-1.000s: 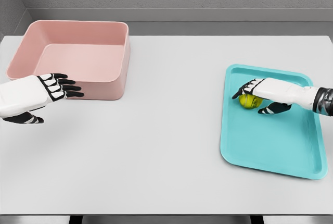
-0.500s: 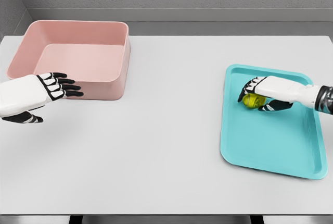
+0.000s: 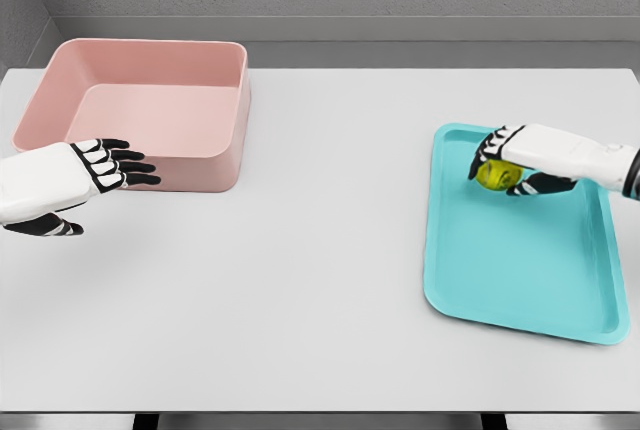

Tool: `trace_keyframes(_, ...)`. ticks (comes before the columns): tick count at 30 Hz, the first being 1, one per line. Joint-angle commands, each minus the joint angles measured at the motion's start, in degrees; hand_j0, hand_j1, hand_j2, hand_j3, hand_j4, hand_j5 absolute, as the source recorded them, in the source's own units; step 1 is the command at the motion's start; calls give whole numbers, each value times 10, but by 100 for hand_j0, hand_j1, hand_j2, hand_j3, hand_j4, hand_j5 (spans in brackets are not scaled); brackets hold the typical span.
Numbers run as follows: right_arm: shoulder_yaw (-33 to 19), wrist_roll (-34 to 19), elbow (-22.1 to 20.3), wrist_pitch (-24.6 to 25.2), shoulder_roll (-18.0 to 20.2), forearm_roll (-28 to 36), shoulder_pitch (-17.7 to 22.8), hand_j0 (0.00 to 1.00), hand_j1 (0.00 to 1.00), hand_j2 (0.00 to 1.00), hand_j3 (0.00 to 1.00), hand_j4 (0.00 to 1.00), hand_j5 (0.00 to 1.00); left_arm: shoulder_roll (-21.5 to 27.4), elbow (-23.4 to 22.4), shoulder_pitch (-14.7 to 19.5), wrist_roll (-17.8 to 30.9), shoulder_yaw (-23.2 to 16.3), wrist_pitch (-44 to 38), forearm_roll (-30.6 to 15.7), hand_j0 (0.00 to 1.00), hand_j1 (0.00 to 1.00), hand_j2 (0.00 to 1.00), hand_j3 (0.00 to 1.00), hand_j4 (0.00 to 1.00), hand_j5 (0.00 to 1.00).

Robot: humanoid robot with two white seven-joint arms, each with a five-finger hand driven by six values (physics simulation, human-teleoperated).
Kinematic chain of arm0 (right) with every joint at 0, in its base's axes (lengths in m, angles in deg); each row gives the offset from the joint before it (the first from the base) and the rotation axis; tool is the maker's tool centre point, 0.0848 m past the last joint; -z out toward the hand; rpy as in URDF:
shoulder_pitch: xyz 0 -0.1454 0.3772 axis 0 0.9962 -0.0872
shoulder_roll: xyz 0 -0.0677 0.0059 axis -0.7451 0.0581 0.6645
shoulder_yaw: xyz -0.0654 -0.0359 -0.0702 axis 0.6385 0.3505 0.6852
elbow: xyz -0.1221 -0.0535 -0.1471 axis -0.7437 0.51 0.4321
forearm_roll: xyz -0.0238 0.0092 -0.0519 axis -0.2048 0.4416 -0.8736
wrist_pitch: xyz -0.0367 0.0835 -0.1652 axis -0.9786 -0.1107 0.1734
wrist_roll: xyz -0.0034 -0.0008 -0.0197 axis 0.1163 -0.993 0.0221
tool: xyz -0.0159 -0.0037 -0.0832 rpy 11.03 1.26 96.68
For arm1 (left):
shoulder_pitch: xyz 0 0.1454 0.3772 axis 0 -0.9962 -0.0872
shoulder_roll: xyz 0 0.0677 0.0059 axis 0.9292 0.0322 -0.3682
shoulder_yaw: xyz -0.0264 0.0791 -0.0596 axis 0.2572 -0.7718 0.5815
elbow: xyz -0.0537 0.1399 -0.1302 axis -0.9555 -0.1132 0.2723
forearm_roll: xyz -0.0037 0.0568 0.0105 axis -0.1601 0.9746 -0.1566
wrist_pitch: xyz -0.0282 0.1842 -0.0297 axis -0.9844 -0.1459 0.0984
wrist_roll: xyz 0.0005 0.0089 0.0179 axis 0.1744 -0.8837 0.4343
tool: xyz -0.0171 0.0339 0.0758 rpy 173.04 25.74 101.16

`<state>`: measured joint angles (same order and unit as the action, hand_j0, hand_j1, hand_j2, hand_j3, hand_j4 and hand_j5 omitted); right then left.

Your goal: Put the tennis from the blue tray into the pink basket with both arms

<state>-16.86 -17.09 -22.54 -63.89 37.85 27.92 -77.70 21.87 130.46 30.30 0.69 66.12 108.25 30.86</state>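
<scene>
Tennis ball (image 3: 497,175) is gripped by the curled fingers of the right robot hand (image 3: 512,162), over the blue tray's (image 3: 520,270) far end. Left robot hand (image 3: 95,172) is spread beside the pink basket (image 3: 60,90).

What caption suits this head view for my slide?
Right hand grips the ball above the tray; left hand waits by the basket.

Basket (image 3: 150,110): far left on the bench (image 3: 320,250).
Tray (image 3: 520,270): right side of the bench.
My left hand (image 3: 75,175): just before the basket.
Ball (image 3: 495,175): in my right hand (image 3: 520,155), over the tray's far end.
</scene>
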Motion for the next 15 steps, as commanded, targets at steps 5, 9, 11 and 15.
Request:
trace_keyframes(5, -6, 0, -38, 1, 21, 3, 0, 56, 56, 56, 56, 56, 56, 1, 1, 0, 0, 0, -1, -4, 100, 100, 100, 100, 100, 100)
trace_keyframes(9, -6, -1, -57, 1, 21, -1, 0, 54, 54, 54, 54, 54, 54, 0, 1, 0, 0, 1, -1, -4, 100, 100, 100, 100, 100, 100)
trace_keyframes(11, -6, -20, -73, 1, 20, -1, 0, 52, 52, 52, 52, 52, 52, 0, 1, 0, 0, 0, -1, -3, 100, 100, 100, 100, 100, 100)
trace_keyframes(15, -5, -21, -99, 1, 19, -2, 1, 52, 52, 52, 52, 52, 52, 1, 1, 0, 0, 0, -1, -4, 100, 100, 100, 100, 100, 100)
